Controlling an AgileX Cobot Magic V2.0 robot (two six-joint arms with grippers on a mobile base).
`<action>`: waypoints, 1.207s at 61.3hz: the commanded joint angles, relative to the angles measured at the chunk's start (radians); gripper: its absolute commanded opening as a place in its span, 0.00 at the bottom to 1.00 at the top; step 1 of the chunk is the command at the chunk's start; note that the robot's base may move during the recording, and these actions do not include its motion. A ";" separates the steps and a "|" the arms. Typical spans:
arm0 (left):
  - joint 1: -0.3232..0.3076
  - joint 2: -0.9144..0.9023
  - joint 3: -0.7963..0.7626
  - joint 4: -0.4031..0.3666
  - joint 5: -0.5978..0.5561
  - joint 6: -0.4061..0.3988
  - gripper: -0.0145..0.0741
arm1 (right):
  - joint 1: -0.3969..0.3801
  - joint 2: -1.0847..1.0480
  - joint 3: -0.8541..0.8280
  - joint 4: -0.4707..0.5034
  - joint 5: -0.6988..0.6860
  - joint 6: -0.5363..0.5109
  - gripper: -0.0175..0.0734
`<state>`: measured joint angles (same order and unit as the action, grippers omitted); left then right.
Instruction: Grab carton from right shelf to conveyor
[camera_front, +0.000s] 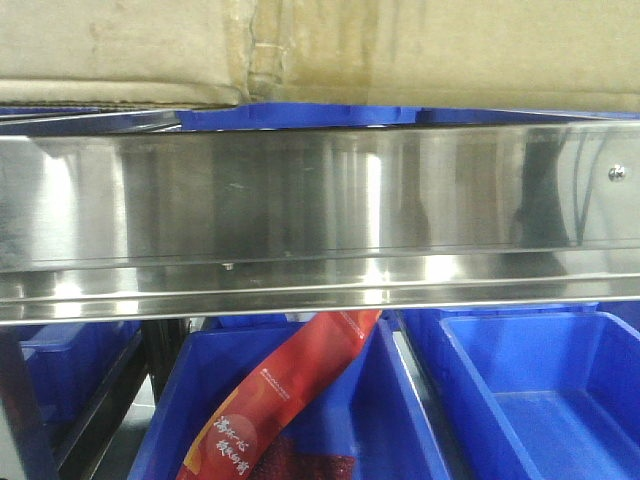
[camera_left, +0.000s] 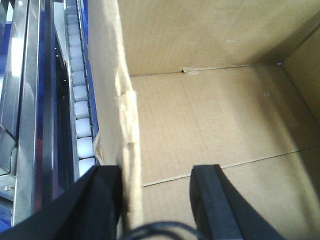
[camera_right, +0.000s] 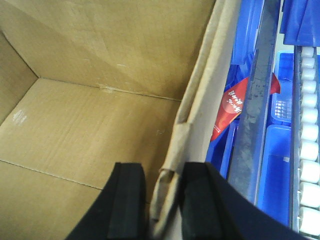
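The carton (camera_front: 400, 50) is a plain brown box resting on the right shelf, above its shiny steel front rail (camera_front: 320, 210). Both wrist views look down into the open carton (camera_left: 210, 115) (camera_right: 90, 120). My left gripper (camera_left: 156, 172) is open and straddles the carton's left wall (camera_left: 125, 115); the outer finger lies against the wall and the inner finger stands well apart inside the box. My right gripper (camera_right: 162, 170) is shut on the crumpled top edge of the right wall (camera_right: 200, 85). The conveyor is out of view.
Blue plastic bins (camera_front: 540, 400) sit on the level under the rail, one holding a red packet (camera_front: 290, 390). Rows of white rollers (camera_left: 80, 100) (camera_right: 309, 150) run beside the carton on both sides. Steel shelf rails lie close outside each wall.
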<state>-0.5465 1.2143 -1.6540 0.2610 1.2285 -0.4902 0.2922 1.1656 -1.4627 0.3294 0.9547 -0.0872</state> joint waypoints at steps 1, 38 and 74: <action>-0.007 -0.027 -0.009 -0.032 -0.007 0.037 0.15 | -0.009 0.001 0.000 -0.034 -0.070 -0.029 0.12; -0.007 -0.027 -0.009 -0.032 -0.007 0.037 0.15 | -0.009 0.001 0.000 -0.034 -0.072 -0.029 0.12; -0.007 -0.024 -0.009 0.020 -0.007 0.037 0.15 | -0.009 -0.001 0.000 -0.034 -0.074 -0.029 0.12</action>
<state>-0.5465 1.2100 -1.6527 0.2880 1.2285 -0.4902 0.2922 1.1716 -1.4627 0.3369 0.9408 -0.0891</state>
